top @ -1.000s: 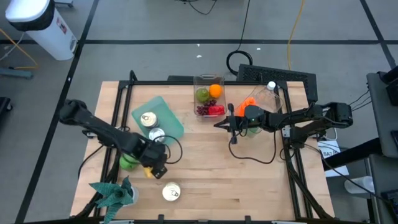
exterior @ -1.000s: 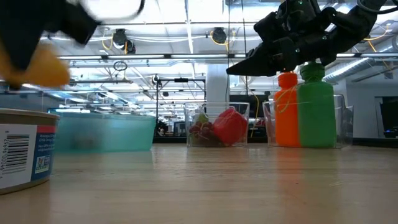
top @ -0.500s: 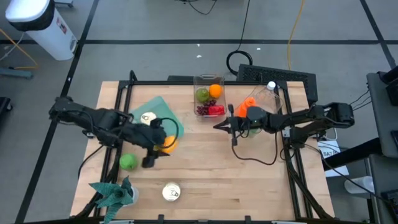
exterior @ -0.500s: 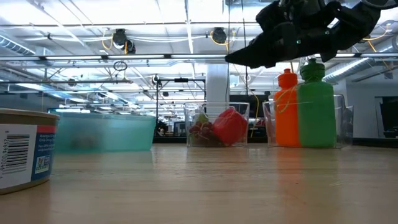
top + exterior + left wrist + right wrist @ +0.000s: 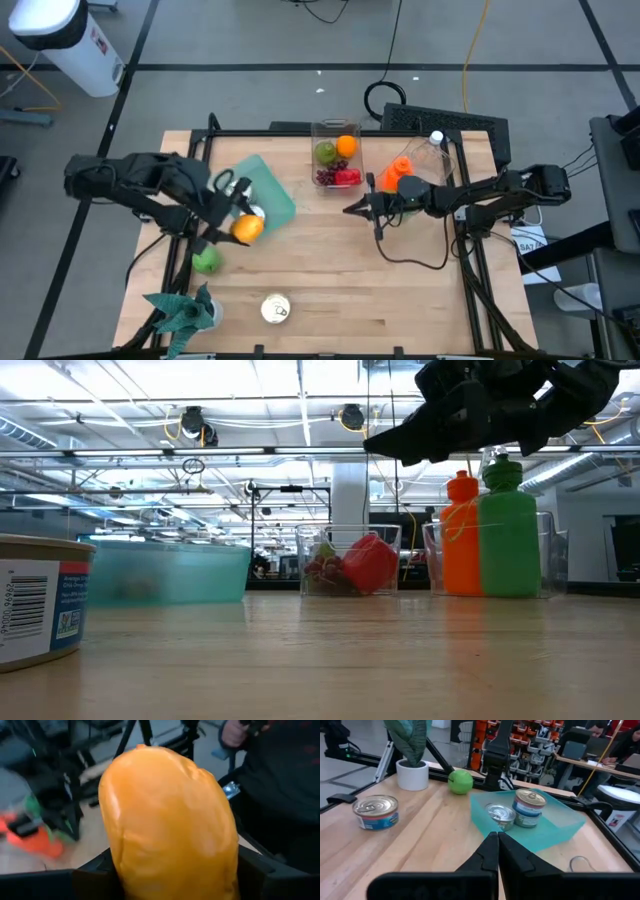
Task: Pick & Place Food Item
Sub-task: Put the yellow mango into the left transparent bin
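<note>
- tin can (image 5: 40, 600) sits on the wooden table (image 5: 350, 660), super close at the left edge
- teal tray (image 5: 165, 574) further back
- clear box (image 5: 345, 560) with something red inside
- orange bottle (image 5: 461, 540) touching a green bottle (image 5: 510, 535)
- dark right hand (image 5: 385, 445) hangs up top, fingers pinched together

A teal tray (image 5: 278, 200) was seen on the left half of the wooden desk (image 5: 340, 290), with two cans (image 5: 522, 808) standing in it side by side. A third can (image 5: 275, 309) was seen alone near the front edge of the desk, well apart from the tray. A small potted plant (image 5: 183, 312) in a white pot was placed at the front left corner. At the back right, an orange bottle (image 5: 461, 536) and a green bottle (image 5: 508, 530) were set upright, touching each other, inside a clear bin (image 5: 545, 550). A white cylindrical container (image 5: 62, 40) was seen on the floor beyond the desk's back left corner.
</note>
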Available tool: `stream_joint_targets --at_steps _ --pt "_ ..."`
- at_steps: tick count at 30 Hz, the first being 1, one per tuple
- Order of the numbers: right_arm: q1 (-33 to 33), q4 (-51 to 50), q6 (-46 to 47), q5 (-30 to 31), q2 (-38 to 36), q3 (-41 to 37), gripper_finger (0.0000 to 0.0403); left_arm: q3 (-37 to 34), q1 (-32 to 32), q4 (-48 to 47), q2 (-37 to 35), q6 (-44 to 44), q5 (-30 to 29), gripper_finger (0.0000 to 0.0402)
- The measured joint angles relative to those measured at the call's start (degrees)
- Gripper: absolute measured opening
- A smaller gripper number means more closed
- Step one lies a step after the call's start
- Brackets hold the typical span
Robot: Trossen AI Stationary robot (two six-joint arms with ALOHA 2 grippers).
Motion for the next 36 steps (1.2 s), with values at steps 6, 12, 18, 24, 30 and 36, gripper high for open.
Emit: stream_joint_targets --at_steps 6,12,18,24,30,36 --pt "1.0 -0.1 2.5 0.0 0.0 0.0 0.0000 0.0 5.6 4.7 -1.1 0.8 -10.9 0.0239" --pt "1.3 -0.6 8.1 -0.1 0.0 0.0 0.0000 0.1 16.7 16.6 3.6 -6.8 -30.1 0.0240" --pt "1.3 -0.5 9.2 0.0 0.0 0.0 0.0000 0.0 27.5 29.0 16.1 -13.0 -17.4 0.0241" --pt "1.3 -0.1 9.1 0.0 0.0 0.0 0.0000 0.5 32.7 35.9 32.1 -16.8 -11.2 0.0241" --pt "1.2 -0.1 7.8 0.0 0.0 0.0 0.0000 4.6 34.3 36.8 44.7 -19.4 -11.6 0.0241" --pt "1.2 -0.6 7.2 0.0 0.0 0.0 0.0000 9.3 34.6 34.1 51.3 -24.3 -9.3 0.0258"
